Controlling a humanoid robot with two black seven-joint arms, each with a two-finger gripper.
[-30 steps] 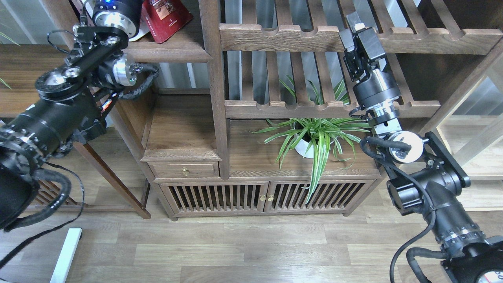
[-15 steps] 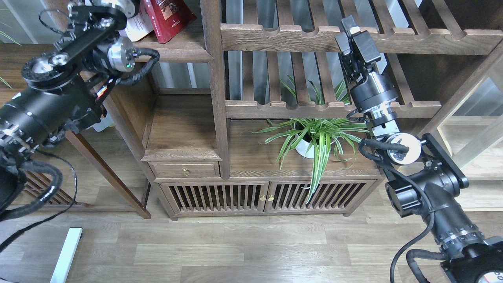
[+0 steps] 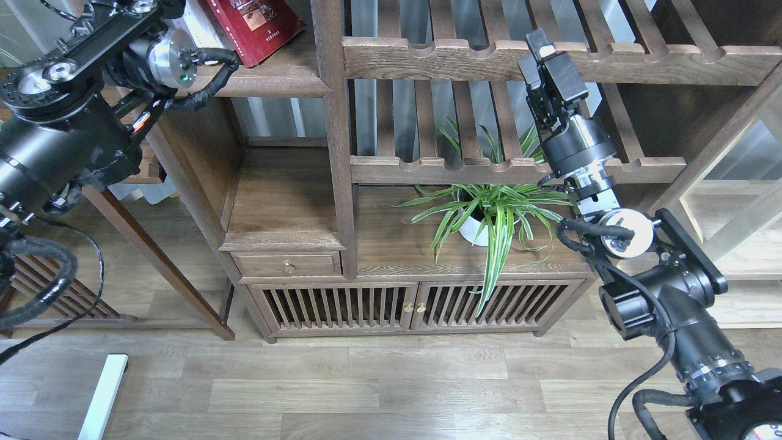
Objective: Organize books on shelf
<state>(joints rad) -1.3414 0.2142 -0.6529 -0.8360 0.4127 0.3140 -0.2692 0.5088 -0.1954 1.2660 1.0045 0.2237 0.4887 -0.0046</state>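
Observation:
In the head view a dark red book (image 3: 253, 24) with a yellow title leans at the top edge on the solid dark-brown shelf (image 3: 275, 82). A slim white book (image 3: 190, 21) stands just left of it, partly hidden by my left arm. That arm (image 3: 73, 116) rises past the top left edge, so its gripper is out of view. My right gripper (image 3: 540, 46) is raised in front of the slatted rail, away from the books. It looks dark and points upward, and its two fingers can be told apart.
A potted spider plant (image 3: 489, 214) sits on the cabinet top under the slatted shelves (image 3: 476, 61). Below are a small drawer (image 3: 287, 264) and slatted cabinet doors (image 3: 409, 305). A side table's leg (image 3: 165, 269) crosses at left. A white bar (image 3: 104, 394) lies on the wooden floor.
My left arm has moved up and to the left, uncovering more of the red book and the white one. The right gripper shifted slightly left.

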